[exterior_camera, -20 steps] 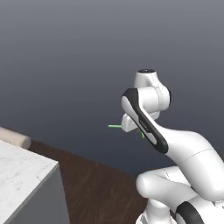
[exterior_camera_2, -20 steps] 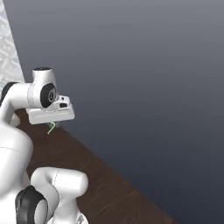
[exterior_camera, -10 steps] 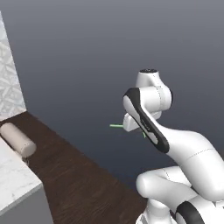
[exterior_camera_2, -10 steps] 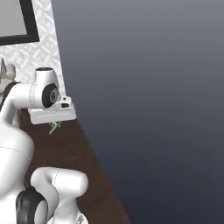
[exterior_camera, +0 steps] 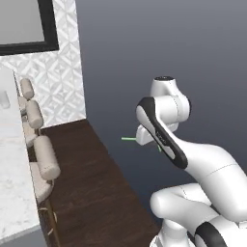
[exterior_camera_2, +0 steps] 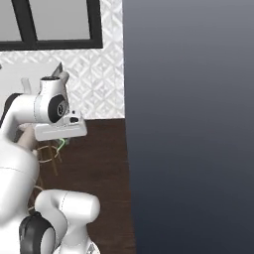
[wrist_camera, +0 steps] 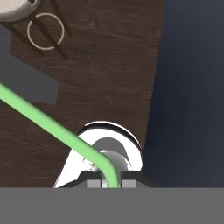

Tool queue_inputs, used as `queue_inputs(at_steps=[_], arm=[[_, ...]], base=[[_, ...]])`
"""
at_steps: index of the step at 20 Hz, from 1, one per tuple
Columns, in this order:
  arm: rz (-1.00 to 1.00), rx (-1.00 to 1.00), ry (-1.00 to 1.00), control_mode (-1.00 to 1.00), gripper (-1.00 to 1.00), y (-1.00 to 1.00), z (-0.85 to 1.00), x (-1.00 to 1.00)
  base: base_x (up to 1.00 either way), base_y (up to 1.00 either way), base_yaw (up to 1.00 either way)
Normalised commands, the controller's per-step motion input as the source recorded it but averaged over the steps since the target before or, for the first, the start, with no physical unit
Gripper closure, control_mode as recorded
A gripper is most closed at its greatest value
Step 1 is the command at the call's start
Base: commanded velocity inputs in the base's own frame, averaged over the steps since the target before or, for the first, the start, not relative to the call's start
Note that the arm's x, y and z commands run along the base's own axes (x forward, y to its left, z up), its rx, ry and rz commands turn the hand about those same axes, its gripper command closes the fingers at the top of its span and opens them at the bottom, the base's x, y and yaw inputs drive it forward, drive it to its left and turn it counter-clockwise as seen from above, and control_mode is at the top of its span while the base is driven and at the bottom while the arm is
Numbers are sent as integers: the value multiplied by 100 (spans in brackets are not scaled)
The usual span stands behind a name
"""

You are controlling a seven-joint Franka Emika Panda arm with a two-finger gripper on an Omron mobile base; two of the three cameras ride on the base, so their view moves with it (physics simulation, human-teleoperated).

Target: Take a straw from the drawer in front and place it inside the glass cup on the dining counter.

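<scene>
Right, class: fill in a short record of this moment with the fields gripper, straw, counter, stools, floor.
gripper: shut on the straw, held above the floor
straw: bright green, sticking out sideways from the gripper
counter: white marble top, at the left edge of the left base view
stools: beige cushioned, lined up along the counter
floor: dark wood

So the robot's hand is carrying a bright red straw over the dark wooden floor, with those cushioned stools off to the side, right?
Nearly. The straw is bright green, not red; the hand view shows it clearly, pinched in the hand above the dark wooden floor. The left base view shows the same green stick poking out beside the arm, with the cushioned stools off to the side.
</scene>
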Motion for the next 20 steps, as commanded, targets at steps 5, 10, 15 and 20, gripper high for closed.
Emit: queue_inputs(at_steps=[5,10,15,20], arm=[[0,0,0,100,100,0,0,0],[0,0,0,100,100,0,0,0],[0,0,0,100,100,0,0,0],[0,0,0,100,100,0,0,0]], base=[[93,-46,60],[66,-63,61],[61,-62,62],[64,-61,62]])
